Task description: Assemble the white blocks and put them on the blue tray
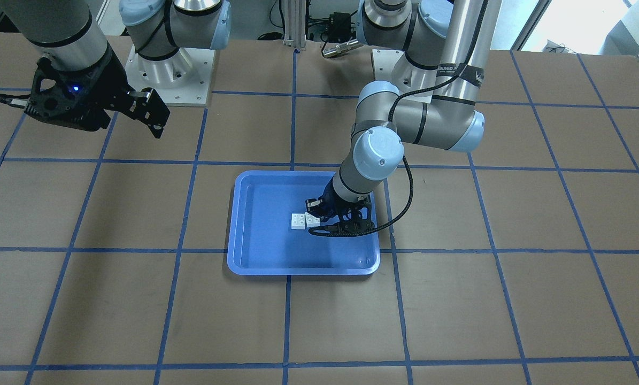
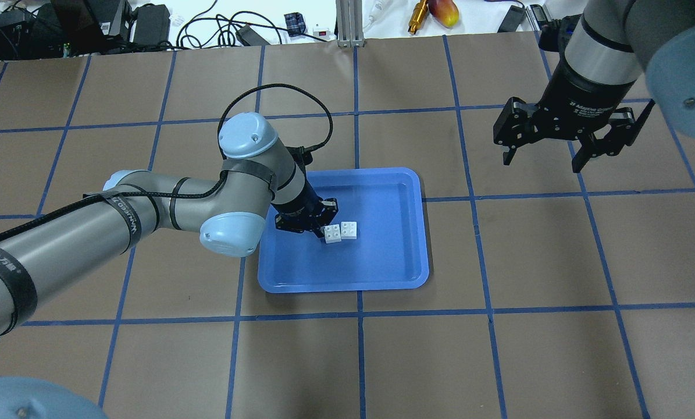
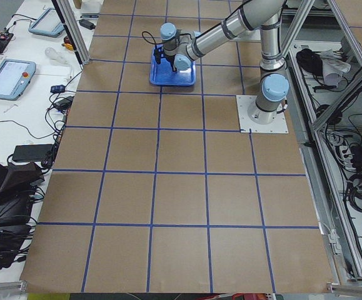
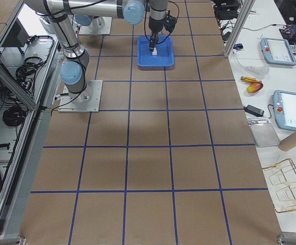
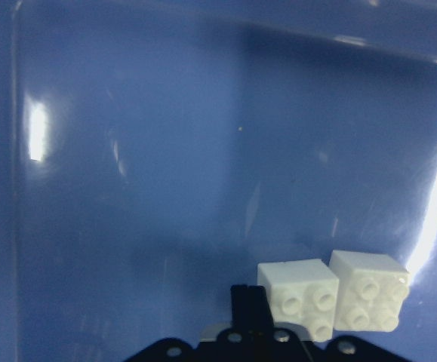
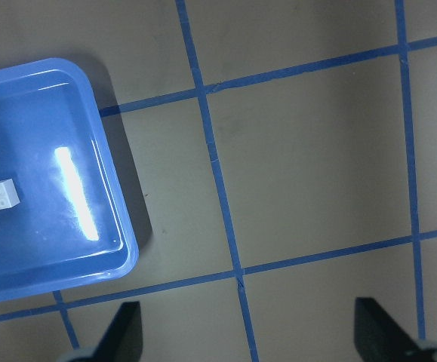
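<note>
- The white blocks (image 2: 341, 231) lie side by side on the floor of the blue tray (image 2: 382, 262), studs up. They sit level with each other, not stacked.
- The left tool (image 1: 314, 218) is down inside the tray, right at the blocks. In the front-facing view its jaws are shut, with the nearer block (image 5: 300, 298) just beside the fingertips.
- In the left wrist view one dark finger (image 5: 248, 302) sits just beside that nearer block. Whether it touches cannot be told.
- The farther block (image 5: 369, 290) lies just beyond the nearer one, close to the tool's fingers. It is turned slightly, with only a thin seam between the two.
- The right tool (image 2: 542, 163) hangs above the brown tabletop (image 2: 498, 349), well apart from the tray. Its jaws are spread wide and hold nothing.
- Count: two white blocks, each with four round studs; one blue tray; two tools.
- The tray rests near the middle of the tabletop, across the blue tape lines (image 2: 556, 305) that mark it into squares.
</note>
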Controlling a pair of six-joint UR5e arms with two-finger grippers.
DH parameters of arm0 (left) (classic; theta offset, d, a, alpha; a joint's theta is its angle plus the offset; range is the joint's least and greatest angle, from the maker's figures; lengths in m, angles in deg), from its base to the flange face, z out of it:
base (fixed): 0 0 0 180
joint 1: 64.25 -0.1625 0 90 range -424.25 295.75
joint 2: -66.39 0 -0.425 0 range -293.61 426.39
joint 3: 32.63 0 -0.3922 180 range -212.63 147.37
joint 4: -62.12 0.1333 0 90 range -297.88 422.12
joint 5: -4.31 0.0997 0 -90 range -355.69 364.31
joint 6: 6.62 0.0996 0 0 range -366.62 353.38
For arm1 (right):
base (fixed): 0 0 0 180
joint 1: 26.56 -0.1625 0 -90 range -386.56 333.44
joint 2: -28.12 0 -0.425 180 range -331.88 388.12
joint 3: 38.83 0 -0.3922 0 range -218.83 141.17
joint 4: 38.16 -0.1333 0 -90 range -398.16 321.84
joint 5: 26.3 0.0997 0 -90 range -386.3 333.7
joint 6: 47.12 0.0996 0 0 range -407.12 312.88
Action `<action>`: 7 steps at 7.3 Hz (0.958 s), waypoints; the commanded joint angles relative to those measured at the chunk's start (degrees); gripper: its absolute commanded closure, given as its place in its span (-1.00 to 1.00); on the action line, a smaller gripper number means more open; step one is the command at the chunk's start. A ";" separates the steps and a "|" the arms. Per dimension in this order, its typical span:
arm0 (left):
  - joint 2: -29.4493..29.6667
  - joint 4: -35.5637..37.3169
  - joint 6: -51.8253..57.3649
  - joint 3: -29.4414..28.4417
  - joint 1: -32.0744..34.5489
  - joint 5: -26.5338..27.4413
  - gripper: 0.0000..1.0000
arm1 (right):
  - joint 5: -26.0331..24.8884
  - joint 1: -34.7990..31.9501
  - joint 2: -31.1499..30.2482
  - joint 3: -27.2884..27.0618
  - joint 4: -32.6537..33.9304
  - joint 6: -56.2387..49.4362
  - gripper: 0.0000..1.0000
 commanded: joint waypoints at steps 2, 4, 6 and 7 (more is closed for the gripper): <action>0.05 -0.02 -1.07 0.05 0.68 -0.27 1.00 | 0.11 -0.03 -1.05 -0.31 0.56 0.67 -1.00; 0.05 0.07 -0.98 -0.04 0.77 -0.18 1.00 | 0.29 -0.20 -2.28 -0.40 0.65 0.76 -1.00; -0.30 0.33 -0.37 -0.21 0.60 0.08 1.00 | 0.02 -1.69 -2.28 -0.40 0.65 1.63 -1.00; -1.69 -0.02 0.77 -0.56 -0.19 0.26 1.00 | 0.02 -2.22 -2.11 -0.40 0.74 2.94 -1.00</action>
